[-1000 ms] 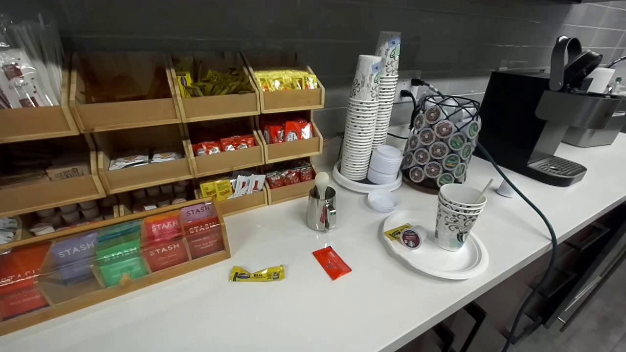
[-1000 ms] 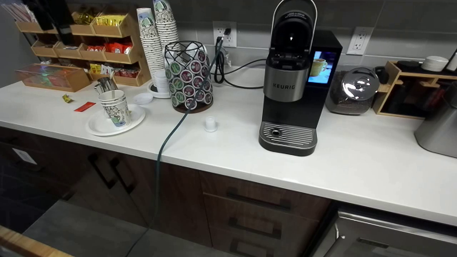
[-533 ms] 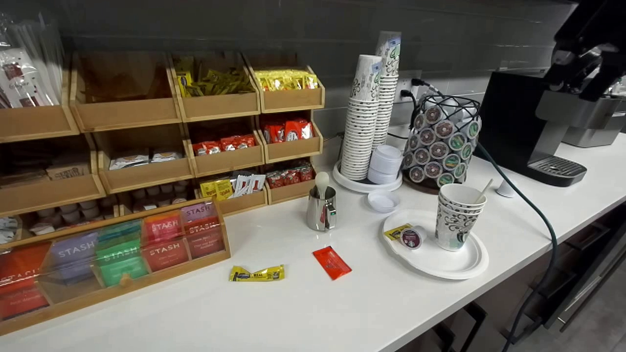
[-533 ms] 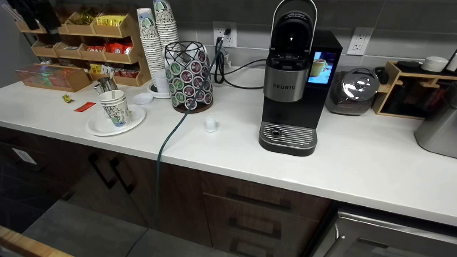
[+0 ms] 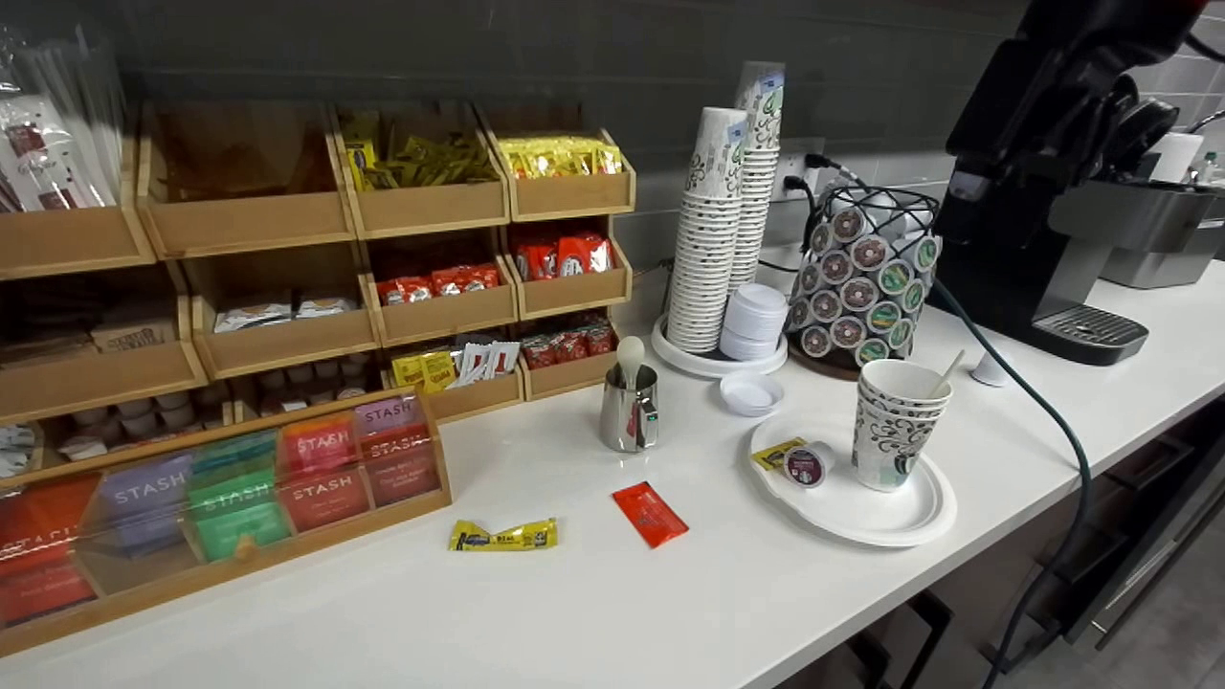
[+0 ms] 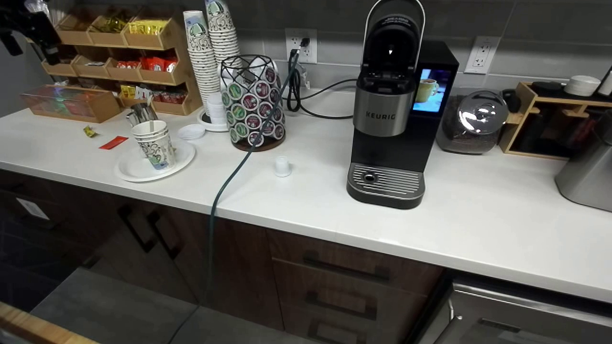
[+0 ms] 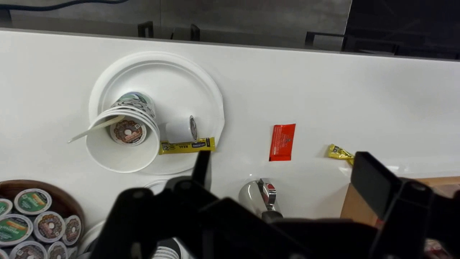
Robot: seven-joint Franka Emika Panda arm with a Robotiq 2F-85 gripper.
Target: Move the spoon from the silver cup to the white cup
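Claw (image 7: 283,158), its fingers (image 7: 372,180) wide apart and nothing held between them, hangs high over the worktop (image 5: 574,612), the gap running lengthwise along it. In the wrist view the worktop's front edge crosses the top, so low in that view means toward the wall (image 6: 344,48), and that is the way the work lies: the steel milk pitcher (image 7: 251,198) shows sideways within the fingers' span but on the wall side of their tips, partly covered by the claw's dark body. The pale spoon (image 5: 630,356) stands in that pitcher; it cannot be made out from the wrist, but an exterior view shows its rounded end up above the rim and its long axis close to vertical. The coming move therefore seems to call for a shift wallward with little sideways correction, then a descent with a finger either side of the exposed end. Farther out, left in the wrist view and nearer the front edge, sits the white cup (image 7: 118,154), topmost of a patterned nest on a paper plate (image 7: 179,79), well apart from the pitcher; a pale stirrer (image 7: 95,128) leans over its rim and a coffee pod (image 7: 128,132) lies inside, which may crowd the drop.
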